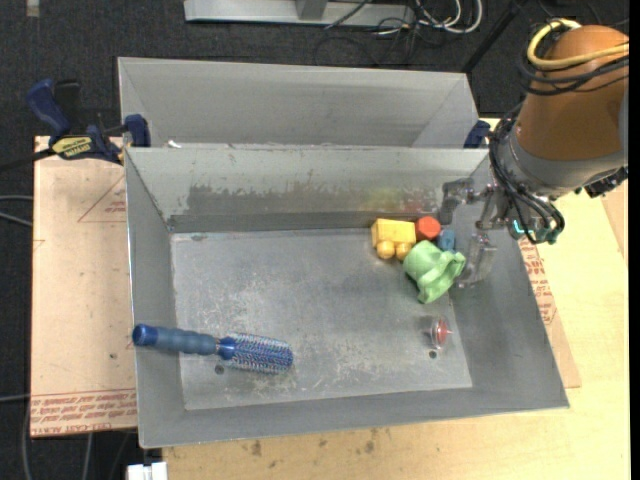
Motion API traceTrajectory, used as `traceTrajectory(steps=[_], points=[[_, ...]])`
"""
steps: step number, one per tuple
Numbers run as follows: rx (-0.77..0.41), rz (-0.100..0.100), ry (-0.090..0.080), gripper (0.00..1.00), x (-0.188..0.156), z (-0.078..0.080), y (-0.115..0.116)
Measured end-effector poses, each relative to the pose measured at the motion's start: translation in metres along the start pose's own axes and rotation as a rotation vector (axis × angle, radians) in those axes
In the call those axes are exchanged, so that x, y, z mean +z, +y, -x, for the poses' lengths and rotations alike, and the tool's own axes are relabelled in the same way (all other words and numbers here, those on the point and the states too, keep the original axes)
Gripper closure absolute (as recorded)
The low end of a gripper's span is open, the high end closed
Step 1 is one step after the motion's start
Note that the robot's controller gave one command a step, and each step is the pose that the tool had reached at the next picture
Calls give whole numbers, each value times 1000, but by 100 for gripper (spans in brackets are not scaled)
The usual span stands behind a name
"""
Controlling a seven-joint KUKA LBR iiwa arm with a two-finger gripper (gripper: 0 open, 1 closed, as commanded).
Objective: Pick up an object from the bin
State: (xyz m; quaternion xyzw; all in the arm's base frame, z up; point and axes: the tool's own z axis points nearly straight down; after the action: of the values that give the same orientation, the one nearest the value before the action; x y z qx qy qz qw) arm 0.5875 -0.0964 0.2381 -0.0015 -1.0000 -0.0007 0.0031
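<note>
My gripper (466, 236) hangs at the right side of the bin, open, with one finger near the back wall and the other just right of a green soft toy (431, 269). Whether that finger touches the toy I cannot tell. Left of the gripper lie a yellow toy block (391, 236), an orange-red ball (428, 228) and a small blue piece (446, 240), all bunched with the green toy. I see nothing held between the fingers.
A blue hairbrush (215, 347) lies near the front left corner, handle pointing left. A small red-and-grey thing (437, 332) sits on the floor in front of the green toy. The bin's sloped right wall is close beside the gripper.
</note>
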Motion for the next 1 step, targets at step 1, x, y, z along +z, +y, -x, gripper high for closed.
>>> traceTrajectory(steps=[1], points=[[143,0,-8,0,170,21,-36]])
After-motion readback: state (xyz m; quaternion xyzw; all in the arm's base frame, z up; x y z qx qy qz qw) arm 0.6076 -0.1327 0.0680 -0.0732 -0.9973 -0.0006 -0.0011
